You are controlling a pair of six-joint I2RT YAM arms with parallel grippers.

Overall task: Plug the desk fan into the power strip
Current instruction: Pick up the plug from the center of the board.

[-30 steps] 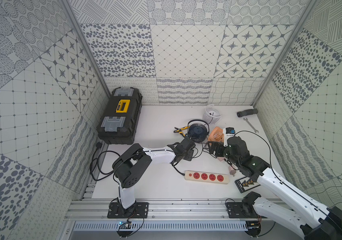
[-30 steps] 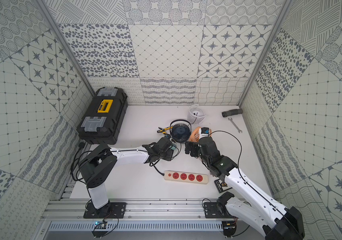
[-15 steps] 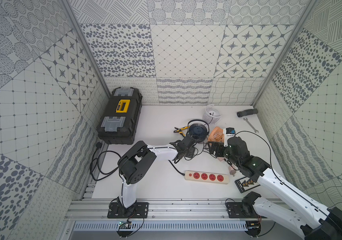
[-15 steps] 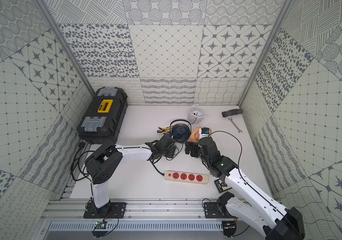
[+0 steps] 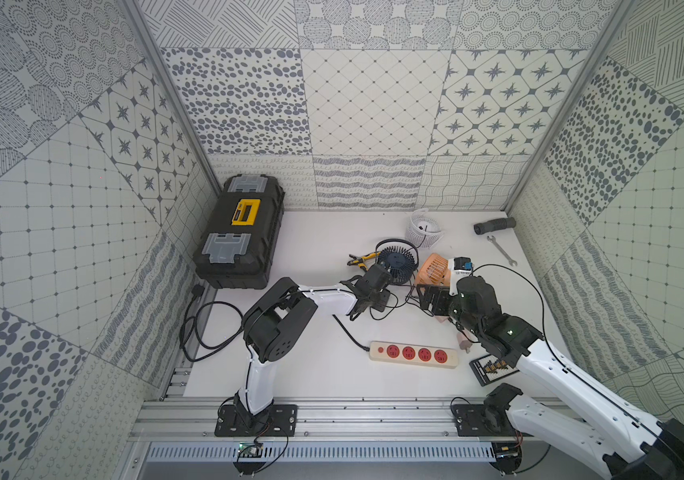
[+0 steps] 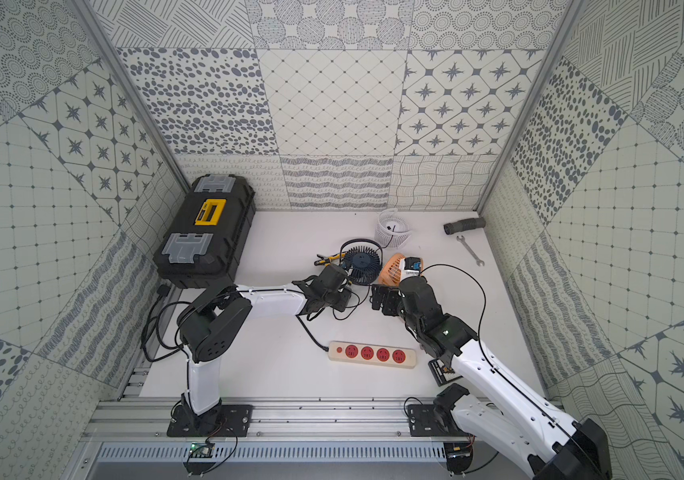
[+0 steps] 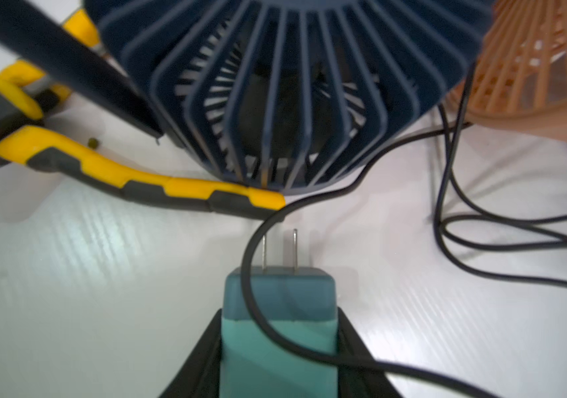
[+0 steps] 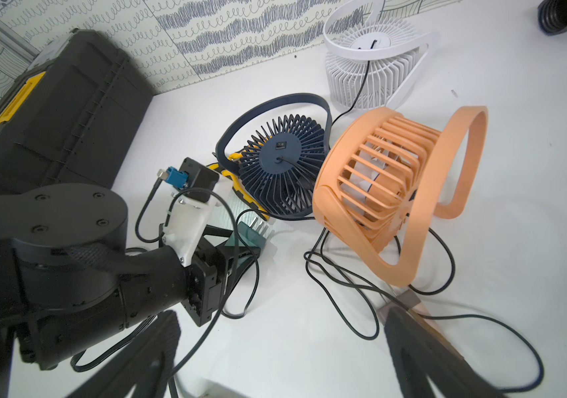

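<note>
Power strip: the power strip [image 5: 413, 354] lies flat on the table [image 5: 323, 374] at the near edge, a bit right of centre. All four red sockets [image 5: 408, 353] are bare, so nothing's plugged in yet.

Right gripper: the right gripper [image 8: 280, 313] is just beyond the strip on the right, fingers spread wide, holding nothing.

Left gripper: the left gripper [image 7: 279, 322] is further back and left of the right one, low over the table. It's pinching the plug [image 7: 280, 296], with a finger pressed against each side.

Plug: a teal block, its prongs [image 7: 295, 249] pointing away from the strip toward the blue fan [image 5: 396, 262]. A black cord [image 7: 251, 275] is draped across its top.

Fans: the blue fan sits just past the plug, with yellow pliers [image 7: 137, 186] against its base. The orange fan [image 5: 433, 269] is right beside it and the white fan [image 5: 423, 226] is farther back (I'm guessing blue is the one, since the plug matches).

Far corner: toolbox [image 5: 240, 232] on the left.

Done so far: the plug is grabbed, I'd say, and that's about it.

Left to do: lift it, turn the prongs round, carry it to the near side, line it up with a socket and push it in. That's most of the job.
</note>
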